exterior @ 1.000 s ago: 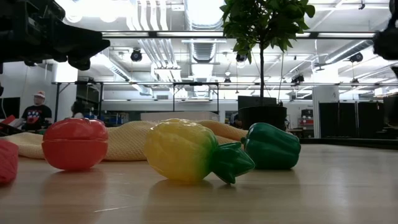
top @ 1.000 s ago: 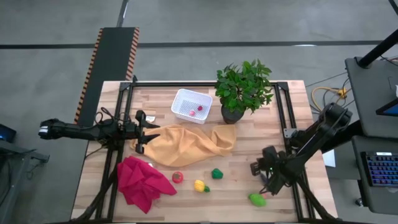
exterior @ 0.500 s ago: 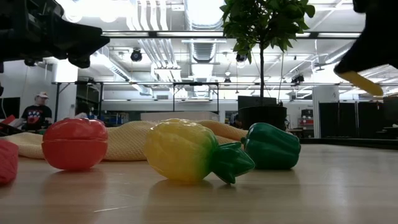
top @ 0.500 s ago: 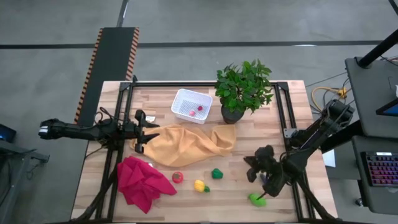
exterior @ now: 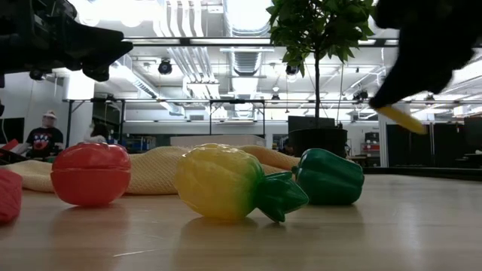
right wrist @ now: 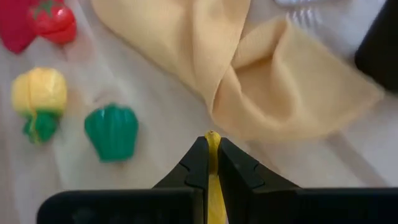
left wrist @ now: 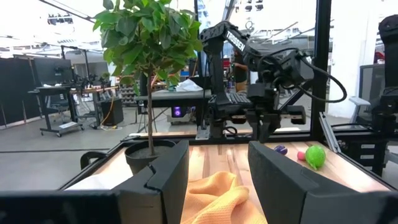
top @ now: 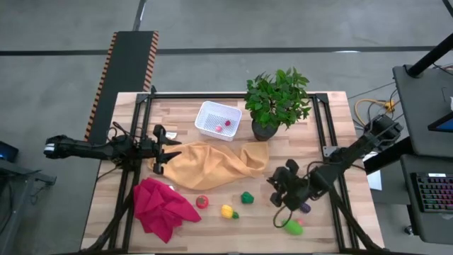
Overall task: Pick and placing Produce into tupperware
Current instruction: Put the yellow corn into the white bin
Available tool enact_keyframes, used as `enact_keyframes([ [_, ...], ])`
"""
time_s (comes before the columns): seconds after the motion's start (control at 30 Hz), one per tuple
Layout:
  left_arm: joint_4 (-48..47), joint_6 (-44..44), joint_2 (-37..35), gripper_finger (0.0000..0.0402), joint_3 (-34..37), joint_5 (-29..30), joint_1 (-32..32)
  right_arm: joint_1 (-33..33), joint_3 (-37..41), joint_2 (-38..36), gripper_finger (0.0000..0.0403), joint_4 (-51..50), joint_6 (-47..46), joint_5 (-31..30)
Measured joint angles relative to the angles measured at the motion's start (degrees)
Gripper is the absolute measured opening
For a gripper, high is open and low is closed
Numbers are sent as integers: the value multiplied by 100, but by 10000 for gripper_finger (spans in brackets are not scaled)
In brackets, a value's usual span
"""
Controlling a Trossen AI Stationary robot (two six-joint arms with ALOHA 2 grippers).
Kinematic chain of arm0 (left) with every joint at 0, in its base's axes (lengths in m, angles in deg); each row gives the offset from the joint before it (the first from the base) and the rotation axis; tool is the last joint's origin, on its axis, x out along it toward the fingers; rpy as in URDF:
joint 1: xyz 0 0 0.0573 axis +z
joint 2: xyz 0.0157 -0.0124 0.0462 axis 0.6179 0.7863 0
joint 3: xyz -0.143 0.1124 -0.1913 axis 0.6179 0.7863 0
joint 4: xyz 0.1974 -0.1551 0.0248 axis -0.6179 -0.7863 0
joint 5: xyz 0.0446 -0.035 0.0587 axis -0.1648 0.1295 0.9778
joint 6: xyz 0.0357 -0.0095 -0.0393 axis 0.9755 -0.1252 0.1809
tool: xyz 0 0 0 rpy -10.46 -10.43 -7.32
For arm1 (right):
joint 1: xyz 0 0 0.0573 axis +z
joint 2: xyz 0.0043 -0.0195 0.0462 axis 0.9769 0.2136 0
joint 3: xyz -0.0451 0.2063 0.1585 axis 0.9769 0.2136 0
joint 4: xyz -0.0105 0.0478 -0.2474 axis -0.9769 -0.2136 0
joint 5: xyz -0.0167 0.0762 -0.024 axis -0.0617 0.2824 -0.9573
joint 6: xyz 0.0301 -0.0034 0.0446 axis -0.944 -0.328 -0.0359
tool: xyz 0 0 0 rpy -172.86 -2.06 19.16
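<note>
Produce on tabletop near front edge: tomato (top: 202, 201), pineapple (top: 226, 211), pepper (top: 246, 197), lime-green piece (top: 291, 227); two more inside tupperware (top: 217, 120). Right gripper (right wrist: 212, 144) pinching yellow piece (right wrist: 213, 180), visible in wrist and low views. Left gripper (left wrist: 216, 171) spread, left edge.

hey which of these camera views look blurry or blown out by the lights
Low view: ceiling lights glare white along the top, and the right tool is a dark, motion-smeared silhouette. Right wrist view: soft throughout, with the yellow cloth and green pepper fuzzy. Left wrist view: bright, washed-out background. High view: evenly lit, reasonably sharp.
</note>
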Motion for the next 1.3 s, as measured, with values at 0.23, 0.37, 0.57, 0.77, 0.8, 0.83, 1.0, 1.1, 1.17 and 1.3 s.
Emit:
enact_keyframes([
  [0.23,2,0,-6,152,0,0,0,-726,7,76,17,1336,1476,-5],
  [0.37,0,0,-9,152,0,0,1,-1073,5,325,17,2176,2380,-5],
  [0.57,4,0,-6,152,0,0,-1,-1513,-287,1013,17,3003,3457,-7],
  [0.77,2,0,-7,152,0,0,1,-1977,-1024,1830,17,3053,4084,-18],
  [0.8,6,0,-7,152,0,0,2,-2046,-1155,1957,17,3045,4138,-71],
  [0.83,6,0,-4,152,0,0,0,-2108,-1302,2077,17,3040,4191,-170],
  [1.0,0,-2,-4,152,0,0,-1,-2356,-2036,2507,17,2812,4599,-1094],
  [1.1,2,-1,-6,152,0,0,0,-2532,-2396,2664,17,2689,4806,-1413],
  [1.17,0,-2,-4,152,0,0,1,-2670,-2511,2731,17,2660,4835,-1456],
  [1.3,0,-2,0,152,0,-1,1,-2952,-2747,2959,17,2646,4833,-1476],
])
